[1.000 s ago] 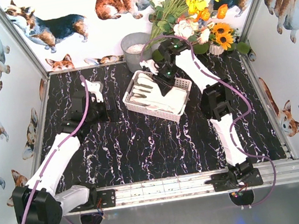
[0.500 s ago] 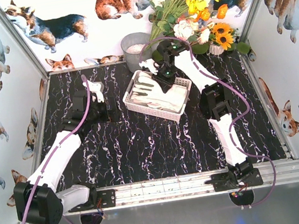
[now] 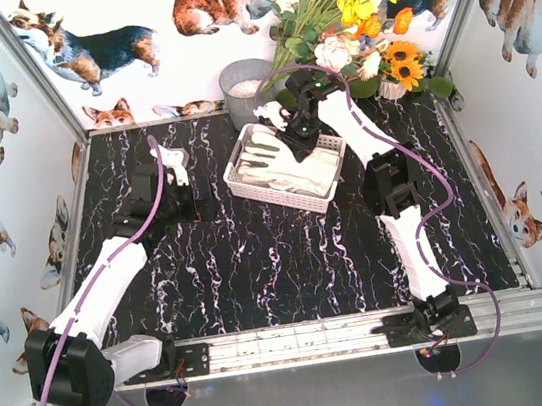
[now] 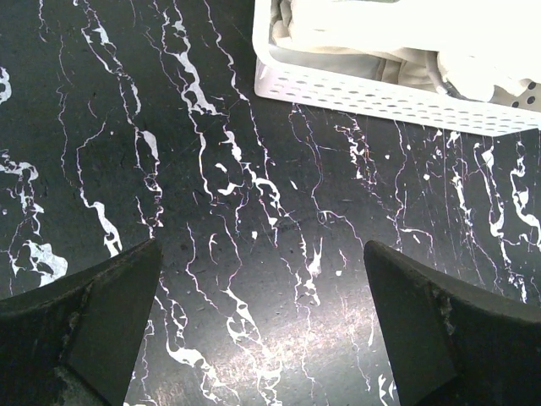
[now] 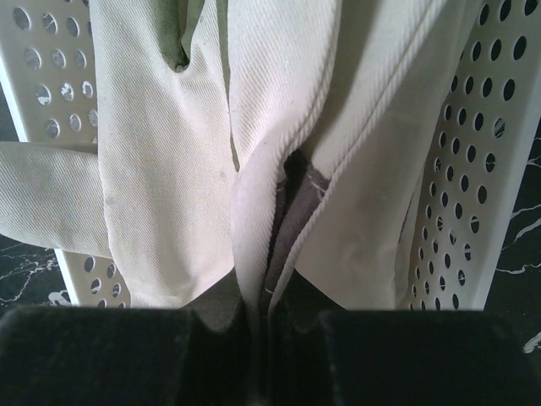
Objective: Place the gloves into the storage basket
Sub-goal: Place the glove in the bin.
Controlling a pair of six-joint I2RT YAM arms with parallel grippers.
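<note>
The white storage basket point(image 3: 330, 171) stands at the back middle of the table, with cream-white gloves point(image 3: 273, 156) piled in it. My right gripper point(image 3: 296, 137) is down over the basket's far end, shut on a fold of a glove point(image 5: 272, 190) with grey lining showing in the pinch. The basket's perforated walls point(image 5: 483, 161) flank the glove. My left gripper point(image 3: 200, 199) is open and empty, low over the table to the left of the basket point(image 4: 380, 95), its dark fingers point(image 4: 93, 313) wide apart.
A grey metal bucket point(image 3: 247, 90) stands behind the basket, next to a bunch of flowers point(image 3: 346, 21) at the back right. Printed walls close in the table on three sides. The aluminium rail point(image 3: 300, 340) runs along the near edge.
My right gripper has moved a little toward the back with the glove held, and the basket has shifted slightly back with it. The left arm has barely moved.
</note>
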